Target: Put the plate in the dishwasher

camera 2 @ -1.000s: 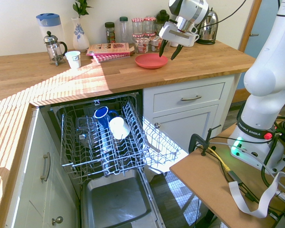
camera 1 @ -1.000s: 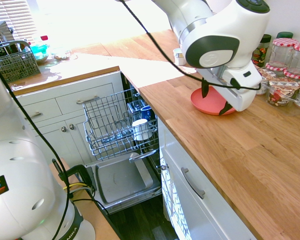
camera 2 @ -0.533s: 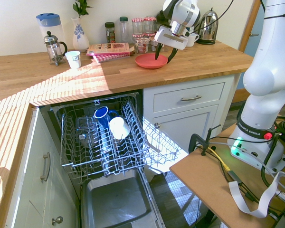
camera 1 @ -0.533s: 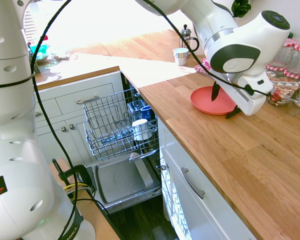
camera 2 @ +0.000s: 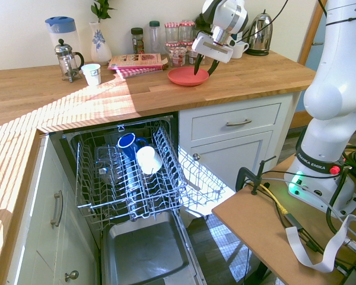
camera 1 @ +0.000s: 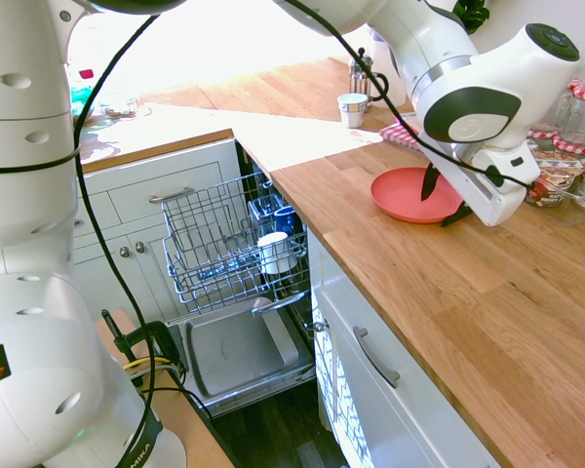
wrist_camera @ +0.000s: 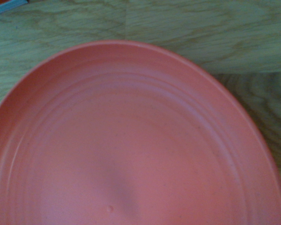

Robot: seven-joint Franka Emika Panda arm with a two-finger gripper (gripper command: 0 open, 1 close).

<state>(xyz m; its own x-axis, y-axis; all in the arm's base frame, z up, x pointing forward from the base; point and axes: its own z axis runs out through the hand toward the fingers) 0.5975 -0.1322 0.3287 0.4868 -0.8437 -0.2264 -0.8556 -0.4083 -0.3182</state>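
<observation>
The coral-red plate lies flat on the wooden worktop, and it fills the wrist view. My gripper points down at the plate's side nearest the jars. It is open, with one dark finger over the plate and the other just outside its rim. From the other side, the gripper hangs over the right edge of the plate. The dishwasher stands open below the counter, its wire rack pulled out over the lowered door.
A blue mug and a white cup sit in the rack. Jars, a kettle, a booklet on a red cloth, a paper cup, a French press and a vase line the back of the worktop.
The arm has swung over and come down a little above the plate's rim. Its fingers now straddle the edge and stand a little closer together. The plate has not moved.
</observation>
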